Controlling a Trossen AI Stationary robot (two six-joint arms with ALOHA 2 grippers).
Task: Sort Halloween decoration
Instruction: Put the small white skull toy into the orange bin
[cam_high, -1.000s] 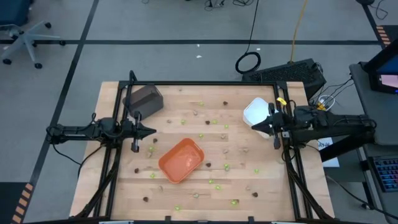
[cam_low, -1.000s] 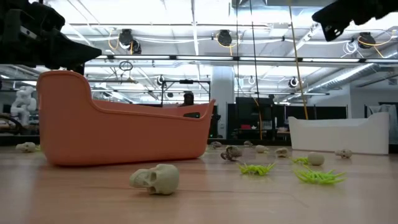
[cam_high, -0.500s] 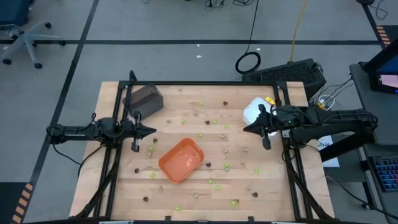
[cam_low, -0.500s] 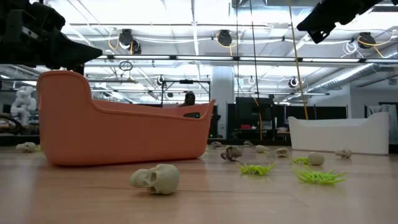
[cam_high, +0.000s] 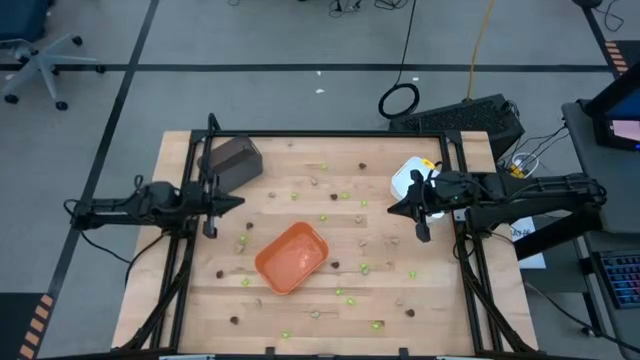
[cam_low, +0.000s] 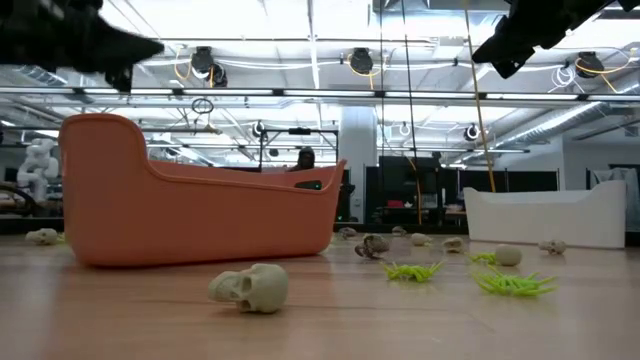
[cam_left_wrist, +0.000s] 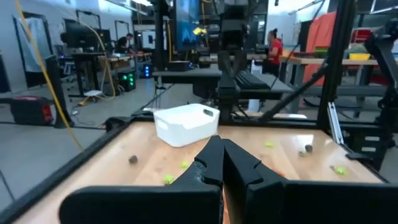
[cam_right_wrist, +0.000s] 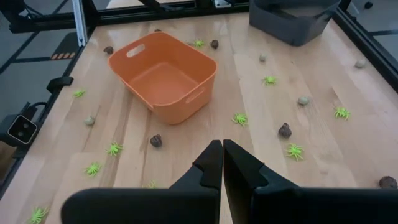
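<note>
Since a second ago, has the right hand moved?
Yes. The right hand has slid inward from beside the white tray, toward the orange tray.

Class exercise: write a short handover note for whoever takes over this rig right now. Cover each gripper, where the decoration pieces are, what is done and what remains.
Left gripper: shut, empty, above the table's left side.
Right gripper: shut, empty, above the table beside the white tray.
Halloween decoration: green, brown and tan pieces scattered over the table.
Orange tray: empty, mid-table. Dark grey tray: far left corner; its contents cannot be seen.
Done: no sorting visible.
Left: nearly everything.
</note>
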